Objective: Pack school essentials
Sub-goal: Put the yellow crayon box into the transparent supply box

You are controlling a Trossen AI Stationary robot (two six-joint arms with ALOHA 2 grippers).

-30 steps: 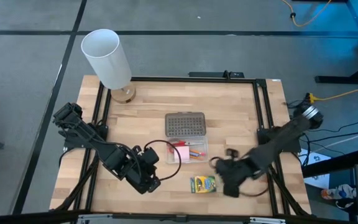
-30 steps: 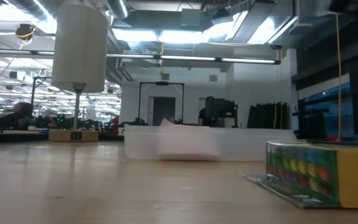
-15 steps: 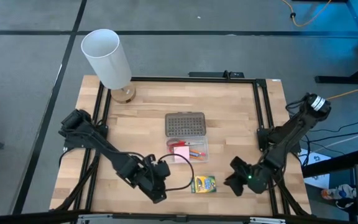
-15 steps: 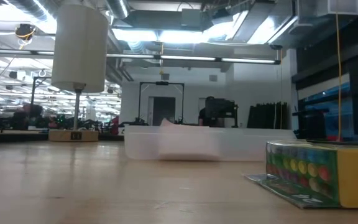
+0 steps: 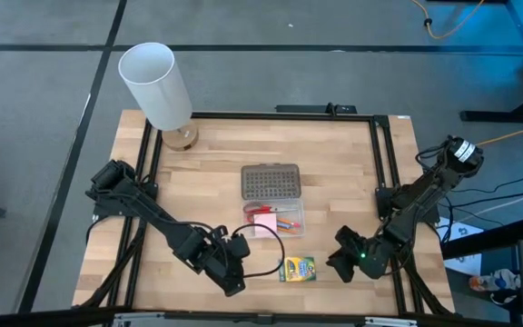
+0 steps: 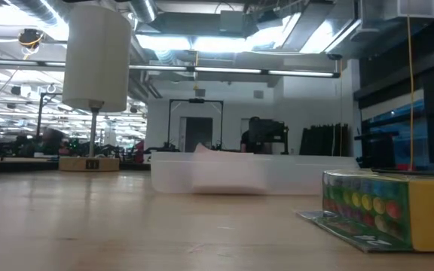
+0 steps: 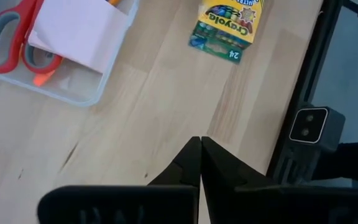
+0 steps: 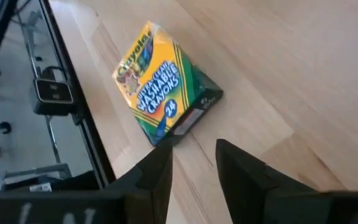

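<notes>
I found the crayon box (image 5: 297,269) lying flat on the table (image 5: 343,173) near its front edge, apart from both hands and just in front of the clear case (image 5: 274,221) containing the scissors (image 7: 5,38) and sticky-note pad (image 7: 79,28). My left hand (image 7: 200,144), fingers pressed together and empty, sat left of the box. My right hand (image 8: 193,154), fingers slightly spread and gripping nothing, sat to its right.

Bare counter (image 5: 334,173) lies open on both sides of the clear case (image 5: 273,219). The crayon box (image 5: 297,269) sits between the left pincer (image 5: 235,283) and right pincer (image 5: 338,262). The white cylinder (image 5: 157,86) blocks the far left corner.
</notes>
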